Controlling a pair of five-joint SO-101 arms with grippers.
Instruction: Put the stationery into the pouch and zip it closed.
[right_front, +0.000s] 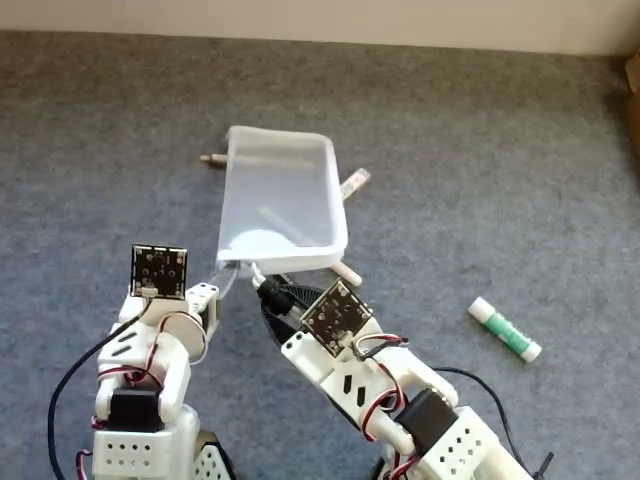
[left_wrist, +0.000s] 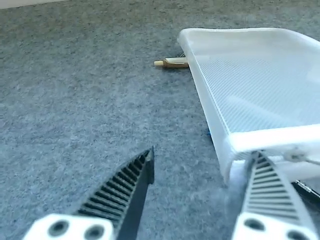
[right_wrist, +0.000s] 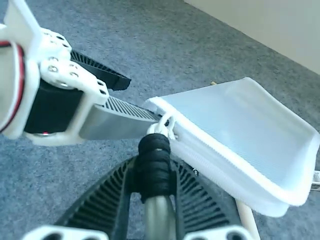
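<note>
A white translucent mesh pouch (right_front: 280, 195) lies on the grey carpet, its near edge by both grippers. My right gripper (right_wrist: 155, 172) is shut on the black zipper pull (right_wrist: 154, 156) at the pouch's near corner (right_wrist: 167, 122); in the high view this gripper (right_front: 266, 291) sits just below the pouch. My left gripper (left_wrist: 202, 155) stands open beside that same corner, one finger (left_wrist: 270, 185) touching the pouch's edge (left_wrist: 260, 140). Pen ends (right_front: 211, 158) (right_front: 355, 183) stick out from beside the pouch. A white and green glue stick (right_front: 505, 328) lies off to the right.
Another pale pen end (right_front: 347, 272) pokes out near the pouch's near right corner. The carpet (right_front: 480, 150) around the pouch is open floor. A pale wall strip (right_front: 320, 20) runs along the far edge.
</note>
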